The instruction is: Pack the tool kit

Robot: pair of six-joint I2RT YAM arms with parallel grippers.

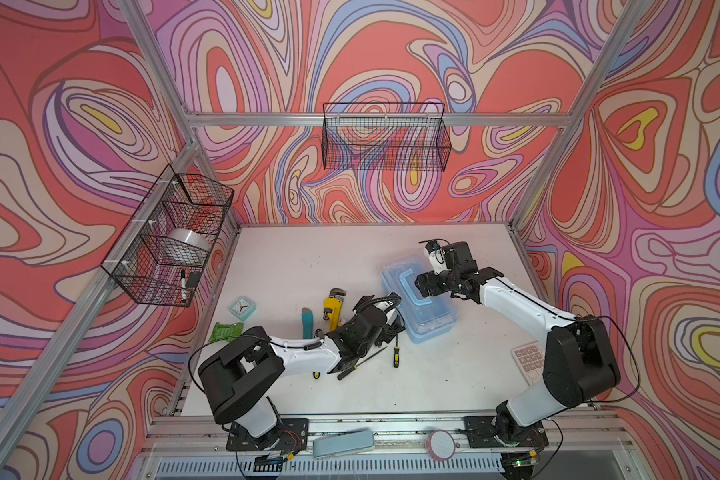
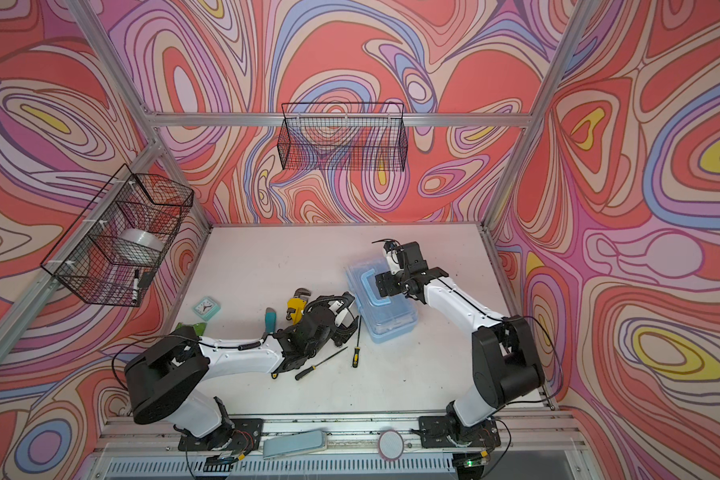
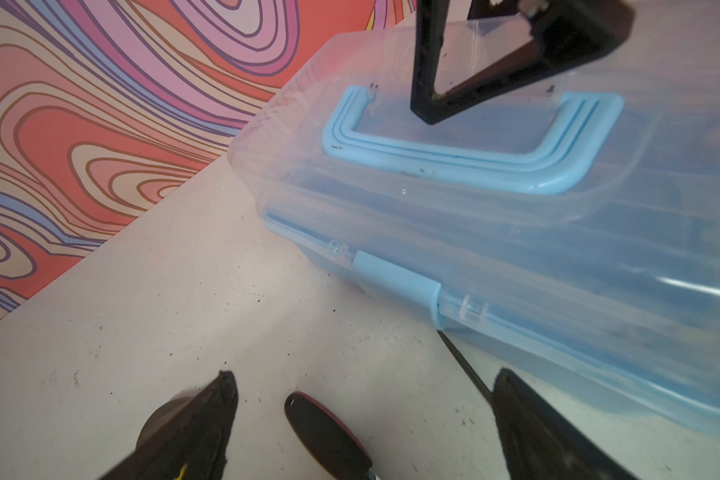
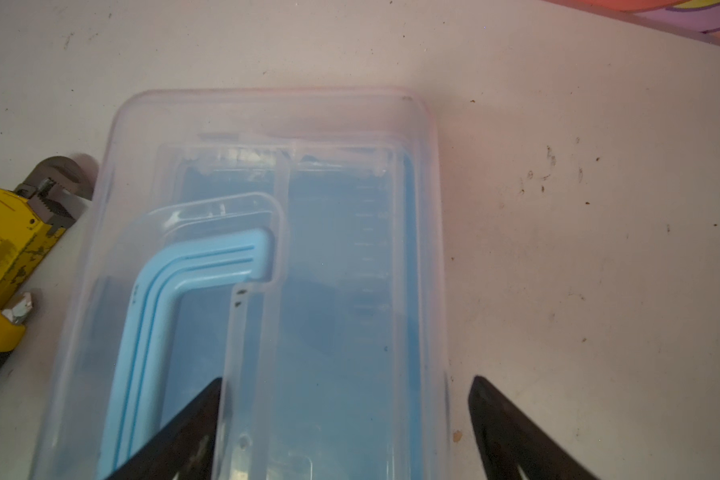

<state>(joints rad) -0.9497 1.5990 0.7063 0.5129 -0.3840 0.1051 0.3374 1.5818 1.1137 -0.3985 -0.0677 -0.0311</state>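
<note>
The tool kit [image 1: 427, 320] is a light blue box with a clear lid, lying closed at mid-right of the table; its pale blue handle [image 3: 454, 162] lies flat on the lid. My right gripper [image 4: 346, 381] hangs open over the lid, one finger inside the handle's U and the other past the box's far edge. My left gripper [image 3: 364, 378] is open low over the table, just in front of the box's blue latch [image 3: 395, 286]. A dark red-edged tool handle [image 3: 321, 432] lies between its fingers, untouched. A yellow pipe wrench [image 1: 332, 305] lies left of the box.
Two screwdrivers [image 1: 396, 351] [image 1: 360, 363] and a teal-handled tool [image 1: 307, 324] lie around the left arm. A mint clock [image 1: 242, 308] and green packet [image 1: 225, 332] sit at left, a keypad [image 1: 528, 359] at right. Wire baskets [image 1: 167, 237] [image 1: 385, 137] hang on the walls.
</note>
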